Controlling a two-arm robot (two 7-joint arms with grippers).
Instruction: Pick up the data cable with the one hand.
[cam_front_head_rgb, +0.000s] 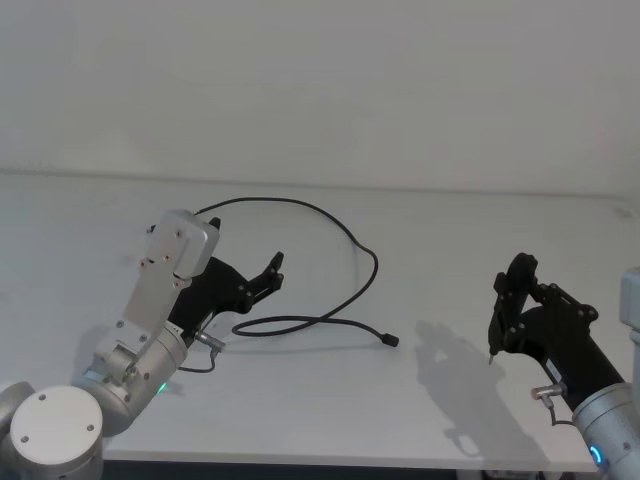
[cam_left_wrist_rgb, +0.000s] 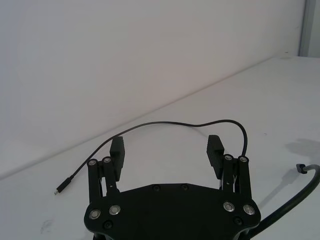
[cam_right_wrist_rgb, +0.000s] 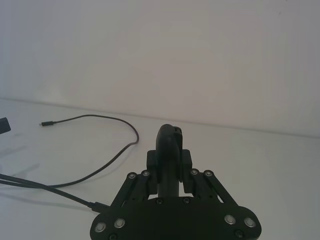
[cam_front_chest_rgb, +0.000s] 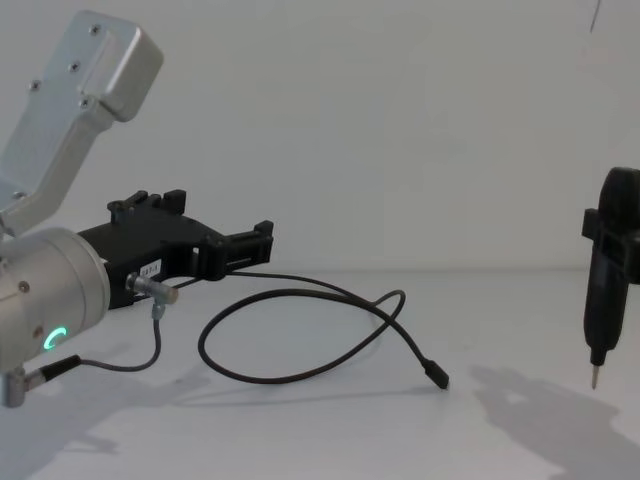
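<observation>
While the left gripper (cam_front_head_rgb: 273, 271) hangs above the table (cam_front_head_rgb: 450, 240) at lower left of the head view, its fingers stand apart, w/ the data cable (cam_front_head_rgb: 374, 262) lying flat on the table just ahead of and below them, not touching. The cable comes out from behind the arm at upper left of ctr, arcs right, then doubles back toward the gripper in a low loop. From there it runs right again to its plug (cam_front_head_rgb: 390, 341) near frame ctr.

In the chest view the gripper points right from the left side at mid-height. The cable loop sits on the table under and to the right of the fingertips, plug at lower ctr. A short grey wire (cam_front_chest_rgb: 152, 325) droops below the gripper's wrist.

In the left wrist view the two fingers (cam_left_wrist_rgb: 118, 151) stand wide, and a thin stretch of cable crosses the table beyond them.

The right gripper (cam_front_head_rgb: 493, 345) is at lower right of the head view, well apart from the cable, fingers closed around a black pen-shaped tool with its tip aimed down, off the table.
</observation>
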